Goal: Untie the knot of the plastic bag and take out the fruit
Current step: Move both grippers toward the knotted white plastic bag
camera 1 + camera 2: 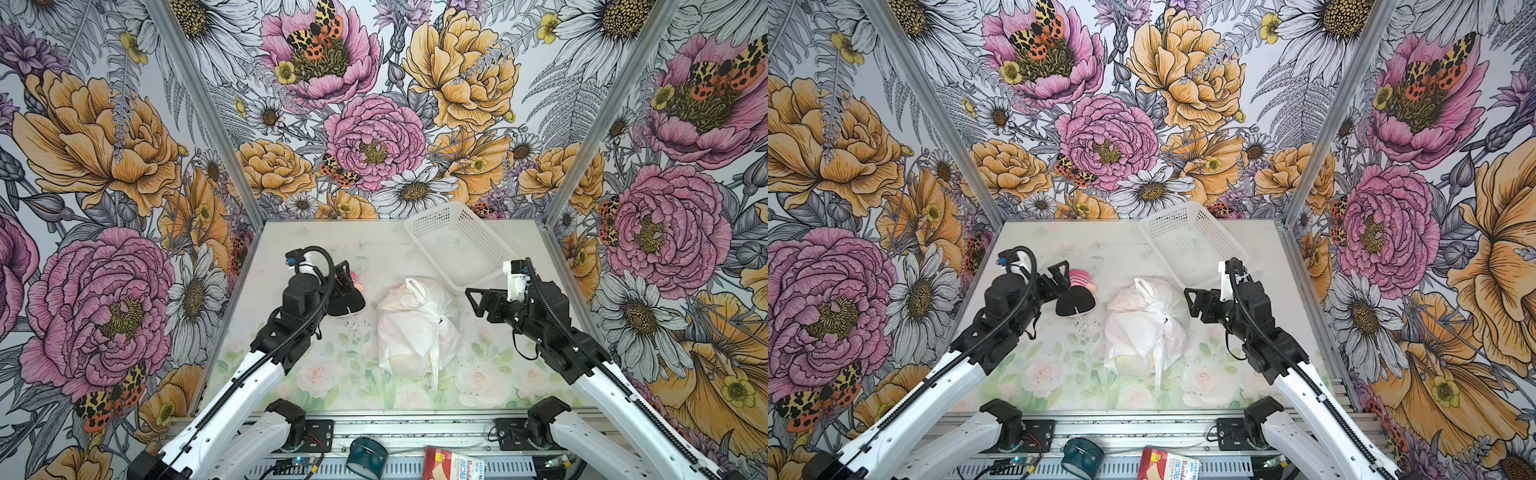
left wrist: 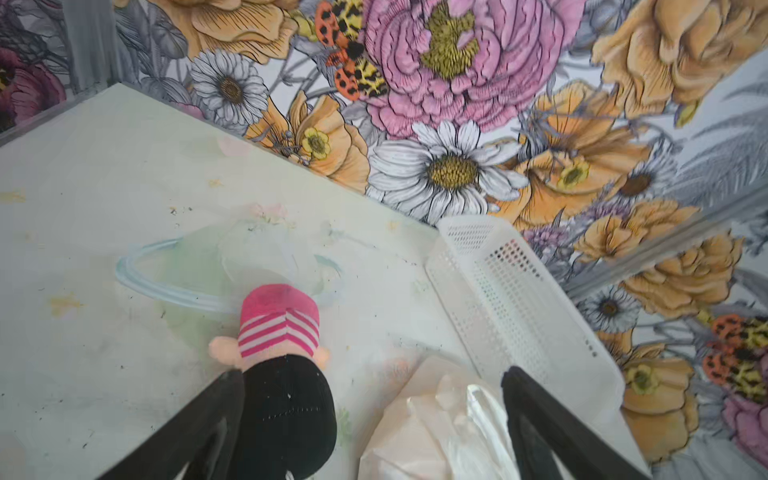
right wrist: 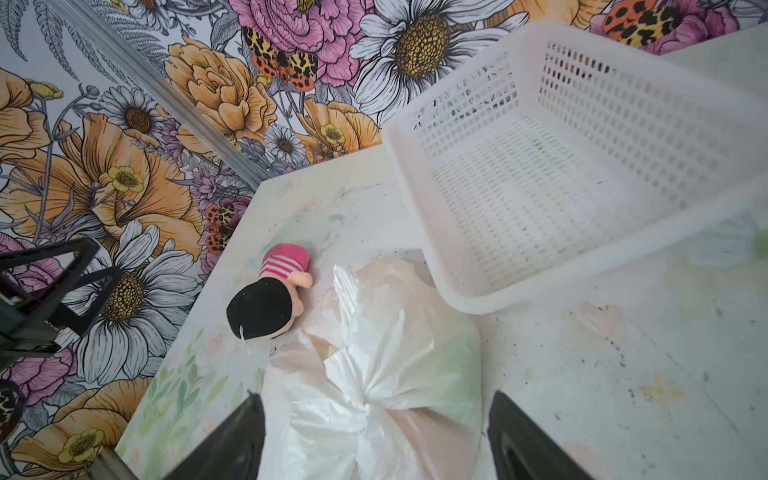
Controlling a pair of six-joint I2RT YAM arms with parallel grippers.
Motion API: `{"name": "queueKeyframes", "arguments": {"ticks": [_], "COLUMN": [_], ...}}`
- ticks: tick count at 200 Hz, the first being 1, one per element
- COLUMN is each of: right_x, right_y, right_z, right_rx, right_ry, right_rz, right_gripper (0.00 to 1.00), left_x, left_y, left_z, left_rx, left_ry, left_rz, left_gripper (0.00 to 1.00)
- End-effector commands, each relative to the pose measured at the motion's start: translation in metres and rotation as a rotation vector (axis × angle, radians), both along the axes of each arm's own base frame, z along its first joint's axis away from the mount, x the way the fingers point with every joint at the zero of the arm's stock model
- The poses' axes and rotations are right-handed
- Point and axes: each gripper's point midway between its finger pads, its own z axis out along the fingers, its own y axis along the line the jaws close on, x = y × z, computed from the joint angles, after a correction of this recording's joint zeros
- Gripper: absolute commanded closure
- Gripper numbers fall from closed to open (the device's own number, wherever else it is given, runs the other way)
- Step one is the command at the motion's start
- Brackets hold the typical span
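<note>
Both arms hang over the table [image 1: 291, 374] with nothing in their grasp. The left gripper [image 1: 1060, 277] is spread wide, and so is the right gripper [image 1: 473, 302]. The plastic bag [image 1: 415, 332] lies between them, nearer the right one, and its knot [image 1: 439, 319] sits on the side facing that gripper, just ahead of its fingertips. The knot looks tight, so nothing is undone yet. The fruit is shut inside, showing only as a faint yellowish shade [image 1: 401, 360] through the plastic. A soft doll [image 1: 1075, 297] lies right under the left gripper, though the two don't touch. A white basket [image 1: 419, 232] sits just beyond the right gripper, its near rim against the far end of the bag. I'd worry about the plastic first. It looks thin, and a pinch on the bag wall instead of the knot could tear it or drag the whole bundle along, since nothing pins it down. Pulling the loose handle tail the wrong way could cinch the knot harder. The left gripper, crossing toward the bag, could snag the doll and shove it into the work, and a wide swing on the right could knock the basket.
</note>
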Motion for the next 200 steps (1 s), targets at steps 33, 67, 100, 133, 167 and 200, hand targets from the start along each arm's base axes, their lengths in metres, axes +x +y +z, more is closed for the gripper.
{"name": "queueKeyframes", "arguments": {"ticks": [33, 67, 100, 133, 167, 200], "right_x": [-0.02, -0.011, -0.016, -0.014, -0.01, -0.001], "right_y": [0.012, -0.007, -0.007, 0.02, 0.044, 0.048], "right_z": [0.018, 0.008, -0.003, -0.026, -0.051, -0.067], "right_rx": [-0.058, -0.173, -0.179, -0.133, -0.171, -0.211], "right_ry": [0.066, -0.009, -0.034, 0.02, 0.088, 0.115], "right_rz": [0.069, 0.004, 0.029, 0.133, 0.196, 0.188], "right_gripper": [0.26, 0.27, 0.28, 0.32, 0.36, 0.37], "left_x": [0.006, 0.002, 0.001, 0.002, -0.006, -0.039], "left_y": [-0.022, -0.029, -0.045, -0.068, -0.102, -0.133], "left_z": [-0.003, 0.001, 0.004, -0.002, -0.003, -0.014], "left_rx": [0.1, 0.114, 0.091, 0.091, 0.095, 0.083], "left_ry": [0.02, 0.0, -0.012, -0.004, 0.009, 0.09], "left_rz": [-0.049, -0.077, -0.155, -0.237, -0.344, -0.421], "left_gripper": [0.05, 0.06, 0.08, 0.08, 0.1, 0.11]}}
